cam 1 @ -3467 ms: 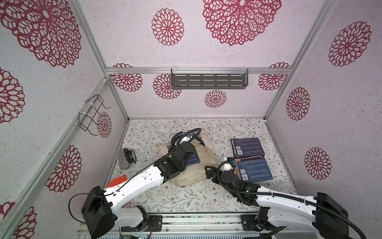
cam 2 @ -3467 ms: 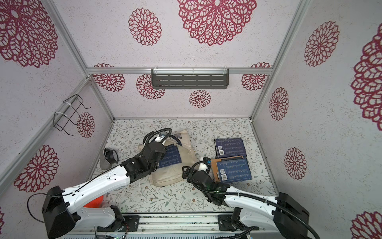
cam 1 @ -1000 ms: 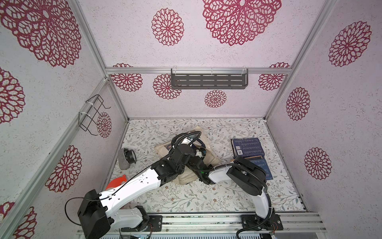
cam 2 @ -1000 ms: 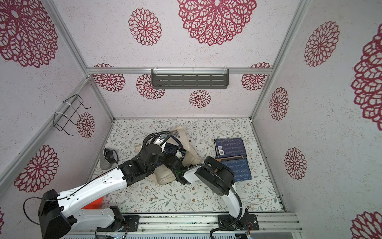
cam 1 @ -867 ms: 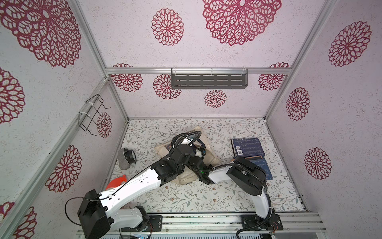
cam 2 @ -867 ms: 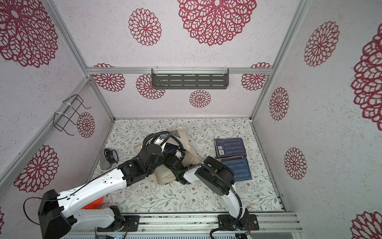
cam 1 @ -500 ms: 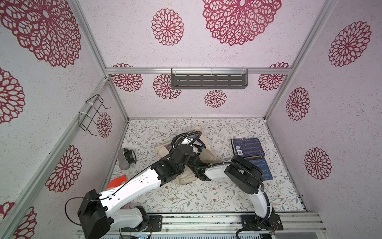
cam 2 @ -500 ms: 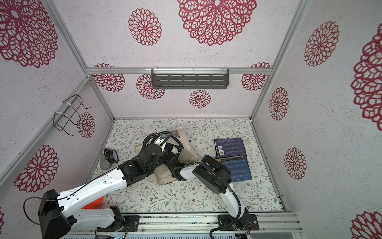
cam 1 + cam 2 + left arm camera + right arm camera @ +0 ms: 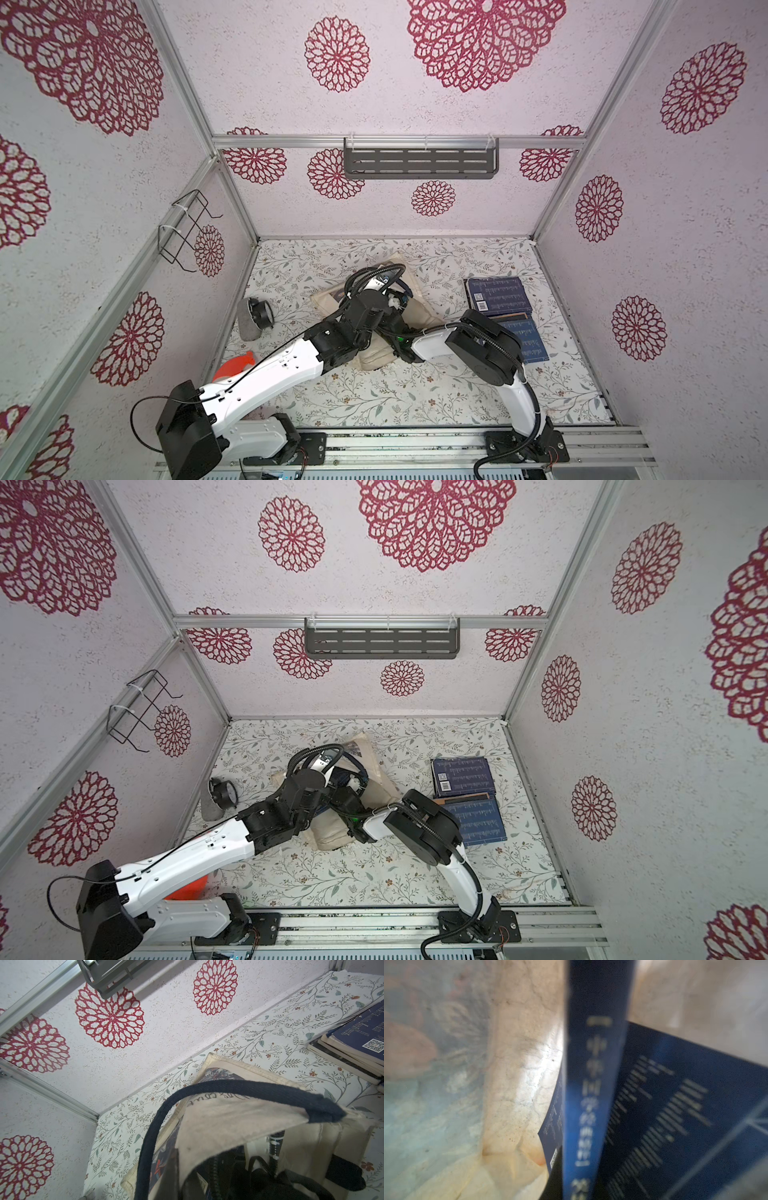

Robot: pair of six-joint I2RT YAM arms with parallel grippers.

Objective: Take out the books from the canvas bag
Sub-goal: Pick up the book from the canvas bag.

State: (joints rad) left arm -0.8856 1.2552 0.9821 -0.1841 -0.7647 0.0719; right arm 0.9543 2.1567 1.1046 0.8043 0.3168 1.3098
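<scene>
The right gripper is buried in the canvas bag (image 9: 374, 356) mid-table, one of the books (image 9: 591, 1095) spine-on before it — clamped or not, I can't tell; the left gripper (image 9: 394, 298) pinches its lip up. I'd draw straight out, toward the stack (image 9: 498, 293) by the right edge

The cream canvas bag (image 9: 420, 311) lies on the tabletop (image 9: 374, 399), its dark blue strap (image 9: 239, 1087) looping up. Dark blue books (image 9: 498, 293) sit in two piles beside it. One blurry blue book (image 9: 593, 1088) stands inside the bag, maybe another behind it
</scene>
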